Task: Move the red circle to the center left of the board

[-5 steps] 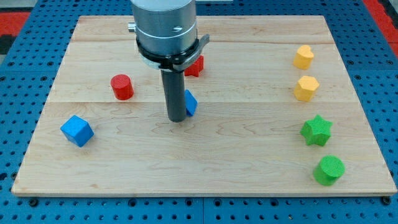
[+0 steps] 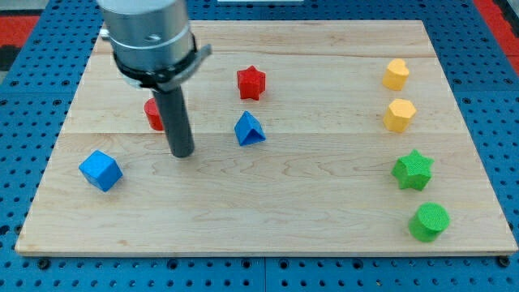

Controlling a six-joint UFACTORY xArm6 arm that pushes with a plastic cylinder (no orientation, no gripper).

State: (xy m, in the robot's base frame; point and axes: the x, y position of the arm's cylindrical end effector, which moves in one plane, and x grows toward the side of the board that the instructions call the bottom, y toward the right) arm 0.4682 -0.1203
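Note:
The red circle (image 2: 152, 114) is a short red cylinder on the left half of the wooden board (image 2: 268, 211), partly hidden behind my rod. My tip (image 2: 182, 154) rests on the board just to the right of and below the red circle, between it and the blue triangle (image 2: 249, 130). Whether the rod touches the red circle I cannot tell.
A red star (image 2: 251, 82) lies above the blue triangle. A blue cube (image 2: 100, 170) sits near the board's lower left. At the right stand a yellow heart (image 2: 396, 74), a yellow hexagon (image 2: 399, 115), a green star (image 2: 413, 170) and a green circle (image 2: 429, 221).
My rod has moved left, away from the blue triangle and the red star, and now stands beside the red circle. The blue triangle has turned and shifted slightly; the other blocks have not visibly moved.

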